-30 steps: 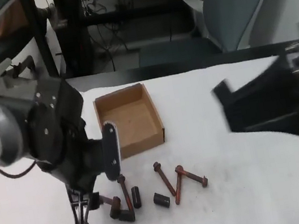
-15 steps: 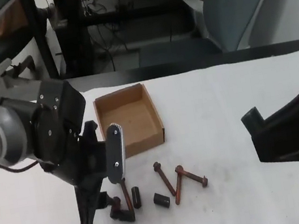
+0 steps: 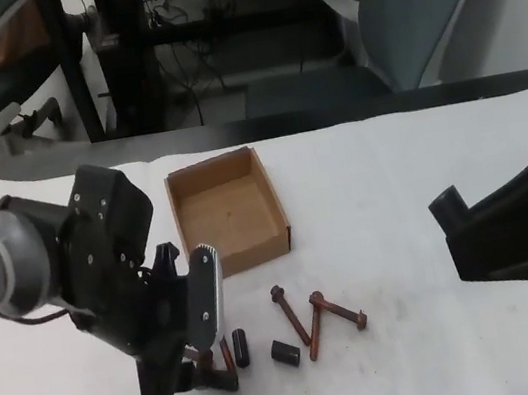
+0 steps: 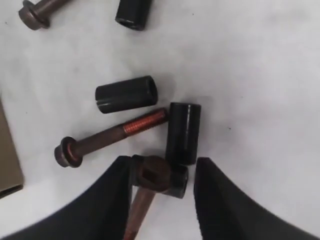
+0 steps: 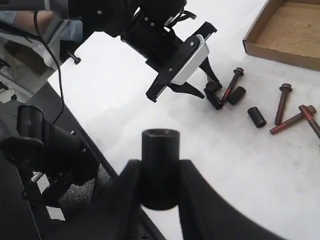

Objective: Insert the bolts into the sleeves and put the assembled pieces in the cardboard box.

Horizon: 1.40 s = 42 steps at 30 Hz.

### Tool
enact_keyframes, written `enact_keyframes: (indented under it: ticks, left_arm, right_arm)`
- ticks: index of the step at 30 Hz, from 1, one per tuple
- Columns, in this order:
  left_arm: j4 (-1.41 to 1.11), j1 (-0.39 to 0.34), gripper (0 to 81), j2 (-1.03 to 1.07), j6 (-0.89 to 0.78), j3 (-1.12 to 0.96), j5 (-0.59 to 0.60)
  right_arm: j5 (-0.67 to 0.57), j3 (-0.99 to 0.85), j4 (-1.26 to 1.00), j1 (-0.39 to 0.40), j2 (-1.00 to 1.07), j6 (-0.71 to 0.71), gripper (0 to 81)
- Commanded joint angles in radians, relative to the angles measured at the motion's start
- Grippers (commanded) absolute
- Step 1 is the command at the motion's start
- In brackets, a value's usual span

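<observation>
White cloth bench (image 3: 452, 349); left end effector (image 4: 162, 171) spread; right end effector (image 5: 160, 172) grips cylindrical sleeve (image 5: 160, 145).

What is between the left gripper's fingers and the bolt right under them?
Nothing visible blocks it. The left gripper is open, with one finger on each side of the bolt head. A black sleeve lies close beside that head and might get caught in the grasp.
</observation>
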Motion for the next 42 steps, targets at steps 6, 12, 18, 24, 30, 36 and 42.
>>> enact_keyframes:
  ticks: [6, 12, 18, 24, 30, 36, 42]
  left_arm:
    - [-0.134, -0.003, 30.5, 0.011, 0.002, 0.0, 0.008]
    - [-0.068, -0.003, 30.8, 0.061, -0.06, 0.0, 0.007]
    - [-0.07, -0.003, 34.2, 0.082, -0.06, 0.0, 0.004]
    - [-0.075, -0.005, 1.8, 0.076, -0.093, -0.002, -0.117]
    - [-0.159, -0.019, 1.8, 0.005, -0.204, -0.019, -0.189]
    - [-0.241, -0.058, 1.8, -0.191, -0.514, -0.053, -0.2]
    - [-0.457, -0.076, 1.8, -0.489, -1.179, -0.053, -0.029]
  right_arm:
    - [-0.002, -0.003, -0.004, 0.0, -0.005, -0.012, 0.6]
    - [0.006, -0.003, -0.004, 0.0, -0.005, -0.017, 0.6]
    - [0.041, -0.003, -0.004, 0.0, -0.005, -0.024, 0.6]
    - [0.051, -0.003, -0.004, 0.0, -0.005, -0.051, 0.6]
    - [0.051, -0.003, -0.004, 0.0, 0.007, -0.071, 0.6]
    - [0.051, 0.008, -0.046, 0.0, 0.037, -0.121, 0.6]
    - [0.067, 0.083, -0.28, 0.0, 0.036, -0.181, 0.6]
